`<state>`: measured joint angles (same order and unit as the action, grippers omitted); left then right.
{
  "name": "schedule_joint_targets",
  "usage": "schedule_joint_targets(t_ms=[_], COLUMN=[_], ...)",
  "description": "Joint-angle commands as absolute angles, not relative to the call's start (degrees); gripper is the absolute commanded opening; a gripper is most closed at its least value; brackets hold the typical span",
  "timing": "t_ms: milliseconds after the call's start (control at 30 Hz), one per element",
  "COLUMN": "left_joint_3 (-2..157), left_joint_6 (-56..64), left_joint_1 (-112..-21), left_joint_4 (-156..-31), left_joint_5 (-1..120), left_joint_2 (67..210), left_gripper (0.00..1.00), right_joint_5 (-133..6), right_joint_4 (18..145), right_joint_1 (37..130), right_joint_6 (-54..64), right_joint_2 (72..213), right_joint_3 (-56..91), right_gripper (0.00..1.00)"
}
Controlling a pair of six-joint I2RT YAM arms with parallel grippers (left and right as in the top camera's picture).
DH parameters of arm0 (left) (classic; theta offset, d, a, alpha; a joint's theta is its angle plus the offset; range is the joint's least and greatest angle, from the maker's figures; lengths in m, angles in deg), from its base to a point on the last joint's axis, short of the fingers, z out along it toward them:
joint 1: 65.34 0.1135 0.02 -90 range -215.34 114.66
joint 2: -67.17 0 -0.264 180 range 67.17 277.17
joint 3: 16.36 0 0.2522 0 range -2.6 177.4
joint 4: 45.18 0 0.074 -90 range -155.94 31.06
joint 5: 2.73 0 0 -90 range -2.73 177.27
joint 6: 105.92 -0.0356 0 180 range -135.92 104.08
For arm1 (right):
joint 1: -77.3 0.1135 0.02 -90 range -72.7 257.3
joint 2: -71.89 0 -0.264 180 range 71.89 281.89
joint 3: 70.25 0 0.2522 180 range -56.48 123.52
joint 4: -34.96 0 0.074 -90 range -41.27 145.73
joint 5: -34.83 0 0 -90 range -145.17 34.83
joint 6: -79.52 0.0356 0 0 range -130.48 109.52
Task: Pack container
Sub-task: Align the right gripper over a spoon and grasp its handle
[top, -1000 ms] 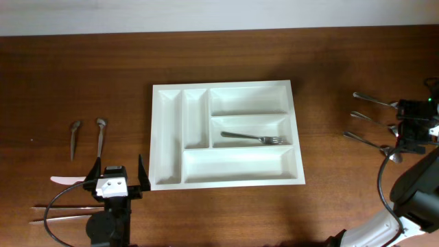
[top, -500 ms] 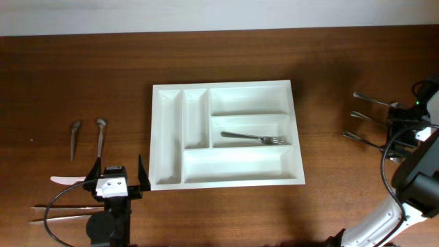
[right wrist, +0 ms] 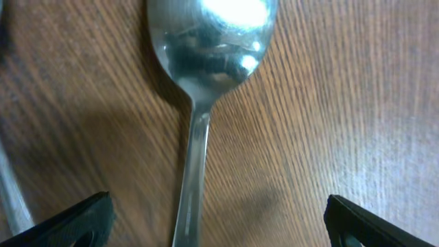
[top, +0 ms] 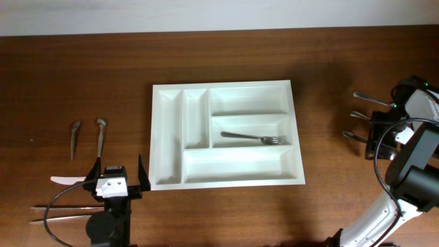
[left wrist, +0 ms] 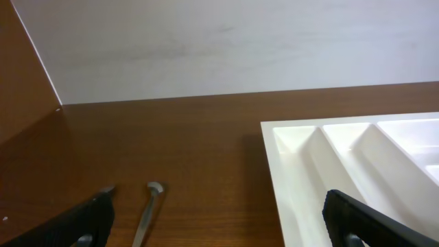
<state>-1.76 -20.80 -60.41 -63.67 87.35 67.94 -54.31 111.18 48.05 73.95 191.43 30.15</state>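
The container (top: 240,165), a large white tray with five compartments, lies mid-table and holds one metal fork (top: 255,138) in its middle crosswise compartment. My left gripper (top: 119,171) hovers open just left of the tray's near left corner, empty. In the left wrist view its fingers (left wrist: 82,223) frame a spoon handle (left wrist: 147,213) and the container's edge (left wrist: 302,178). My right gripper (top: 376,137) is open low over the cutlery at the far right. In the right wrist view a metal spoon (right wrist: 206,62) lies on the wood, its handle between the open fingers (right wrist: 370,223), untouched.
Two small spoons (top: 75,137) (top: 101,134) lie at the left, with a white knife (top: 66,180) and long thin utensils (top: 58,213) nearer the front. Three metal handles (top: 362,114) stick out left of the right gripper. Another utensil shows at the right wrist view's left edge (right wrist: 10,192).
The right arm has swung and its gripper has shifted left and down over the cutlery at the right. The left arm, tray and fork are unchanged.
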Motion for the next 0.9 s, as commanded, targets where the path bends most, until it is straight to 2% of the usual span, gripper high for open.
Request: schedule_joint_targets(t_ms=[0,333,500,867], left_joint_3=[-2.11,-2.11,-2.11,-2.11], left_joint_6=[-20.45,-20.45,-20.45,-20.45], left_joint_1=[-60.69,-60.69,-60.69,-60.69], left_joint_4=[-63.69,-63.69,-63.69,-63.69], left_joint_5=[87.55,87.55,87.53,87.55], left_joint_2=[67.51,67.51,67.51,67.51], left_gripper=[0.99,0.99,0.99,0.99], right_joint_5=[-53.15,-52.75,-52.6,-51.44], right_joint_4=[110.33,106.26,100.91,101.8], right_joint_1=[47.98,48.02,48.02,48.0], right_joint_6=[75.54,75.19,68.48,67.76], right_joint_2=[191.96,192.15,192.18,192.18], right_joint_3=[28.31,24.66,22.1,21.56], right_gripper=[0.99,0.99,0.99,0.99])
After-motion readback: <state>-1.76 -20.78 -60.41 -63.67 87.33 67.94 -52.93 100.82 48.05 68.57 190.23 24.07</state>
